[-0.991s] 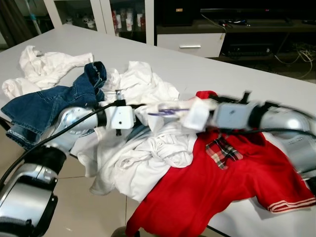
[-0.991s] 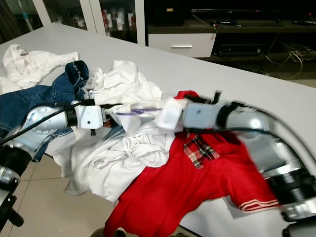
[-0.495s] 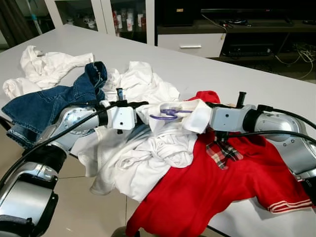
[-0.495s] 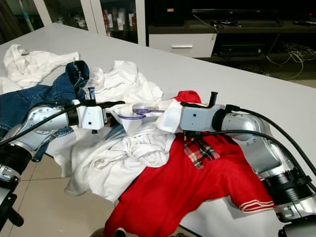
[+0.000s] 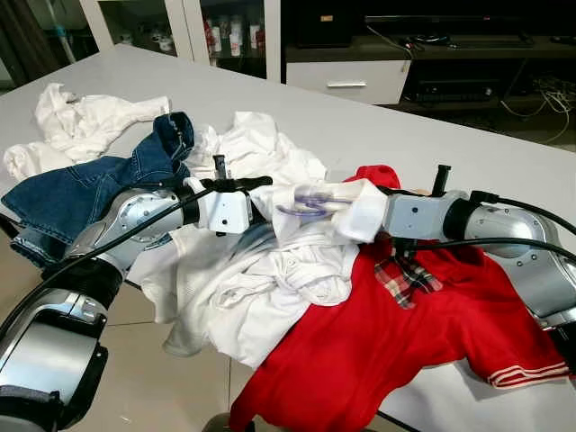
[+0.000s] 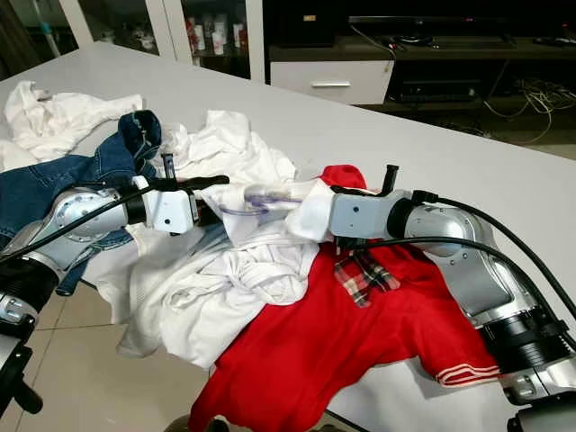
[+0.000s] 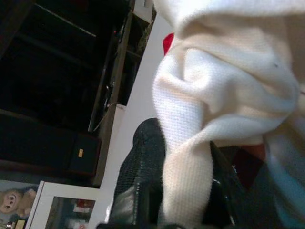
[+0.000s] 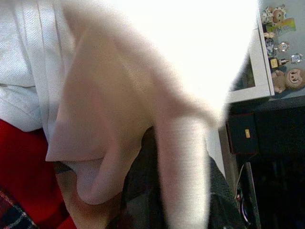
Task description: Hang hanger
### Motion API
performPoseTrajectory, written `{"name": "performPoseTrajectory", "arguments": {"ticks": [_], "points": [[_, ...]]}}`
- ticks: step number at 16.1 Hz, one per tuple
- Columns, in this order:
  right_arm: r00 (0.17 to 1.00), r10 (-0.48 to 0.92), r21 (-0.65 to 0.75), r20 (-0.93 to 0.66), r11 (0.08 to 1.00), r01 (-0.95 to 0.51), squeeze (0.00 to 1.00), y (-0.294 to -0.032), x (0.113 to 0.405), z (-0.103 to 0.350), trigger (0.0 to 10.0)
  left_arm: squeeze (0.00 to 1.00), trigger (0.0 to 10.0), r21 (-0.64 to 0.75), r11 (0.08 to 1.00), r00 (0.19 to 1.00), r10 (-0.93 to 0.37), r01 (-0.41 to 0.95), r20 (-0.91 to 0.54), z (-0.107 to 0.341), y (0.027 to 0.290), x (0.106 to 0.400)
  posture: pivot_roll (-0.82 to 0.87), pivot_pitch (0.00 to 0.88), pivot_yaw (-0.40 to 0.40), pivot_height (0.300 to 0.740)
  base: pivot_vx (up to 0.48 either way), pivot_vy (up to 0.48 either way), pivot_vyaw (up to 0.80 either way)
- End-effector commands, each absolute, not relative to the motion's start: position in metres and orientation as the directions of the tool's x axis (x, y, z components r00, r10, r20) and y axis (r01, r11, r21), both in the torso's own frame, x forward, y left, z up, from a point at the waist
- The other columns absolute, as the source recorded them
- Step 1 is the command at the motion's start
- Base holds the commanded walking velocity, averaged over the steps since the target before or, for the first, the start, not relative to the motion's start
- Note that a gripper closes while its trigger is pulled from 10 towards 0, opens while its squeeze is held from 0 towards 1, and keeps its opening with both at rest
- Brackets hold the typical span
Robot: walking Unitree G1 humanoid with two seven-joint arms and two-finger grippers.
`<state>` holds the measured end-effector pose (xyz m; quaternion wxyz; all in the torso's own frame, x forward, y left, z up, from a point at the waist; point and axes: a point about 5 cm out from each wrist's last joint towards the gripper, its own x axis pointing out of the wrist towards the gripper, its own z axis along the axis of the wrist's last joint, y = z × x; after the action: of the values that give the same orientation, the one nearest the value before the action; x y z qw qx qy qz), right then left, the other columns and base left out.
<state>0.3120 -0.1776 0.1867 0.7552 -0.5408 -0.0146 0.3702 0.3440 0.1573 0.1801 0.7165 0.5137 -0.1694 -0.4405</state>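
Observation:
A purple hanger (image 5: pixel 304 202) lies partly tucked inside a white shirt (image 5: pixel 288 270) at the table's middle, its hook poking out of the neck. My left gripper (image 5: pixel 256 187) reaches in from the left and is open around a fold of that shirt; in the left wrist view the fabric (image 7: pixel 190 157) runs between its black fingers (image 7: pixel 143 162). My right gripper (image 8: pixel 181 195) comes from the right, draped in the white cloth (image 5: pixel 360 211), with a band of fabric pinched between its fingers (image 8: pixel 138 191). Both grippers sit on either side of the hanger hook.
A red shirt (image 5: pixel 405 324) with a plaid collar hangs over the front edge of the white table (image 5: pixel 378 126). Blue jeans (image 5: pixel 81 193) and more white clothes (image 5: pixel 90 121) lie at the left. A TV stand with a drawer (image 5: pixel 346 81) stands beyond, with tiled floor (image 5: pixel 162 378) below.
The right arm has dipped slightly and now holds still. The left gripper has edged up and right toward the hanger, drawing the white fabric further over the hook.

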Motion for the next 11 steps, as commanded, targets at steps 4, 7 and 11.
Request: {"name": "performPoseTrajectory", "arguments": {"ticks": [4,7,11], "points": [[0.739,0.568,-0.837,-0.362,0.150,-0.525,0.00,-0.179,0.314,0.189,0.0,1.00,10.0,0.952,0.051,0.566,-0.814,0.300,-0.135,0.198,0.157,0.346,0.04,0.000,0.019,0.740,0.000,0.000,0.00],[0.749,0.555,-0.838,-0.361,0.160,-0.522,0.00,-0.182,0.315,0.188,0.0,0.00,10.0,0.972,0.035,0.570,-0.814,0.234,-0.108,0.203,0.162,0.345,0.05,0.000,0.021,0.740,0.000,0.000,0.00],[0.781,0.512,-0.832,-0.359,0.203,-0.516,0.00,-0.191,0.319,0.184,0.0,0.00,10.0,0.991,0.058,0.603,-0.797,0.122,-0.028,0.209,0.177,0.342,0.05,0.000,0.020,0.740,0.000,0.000,0.00]]}}
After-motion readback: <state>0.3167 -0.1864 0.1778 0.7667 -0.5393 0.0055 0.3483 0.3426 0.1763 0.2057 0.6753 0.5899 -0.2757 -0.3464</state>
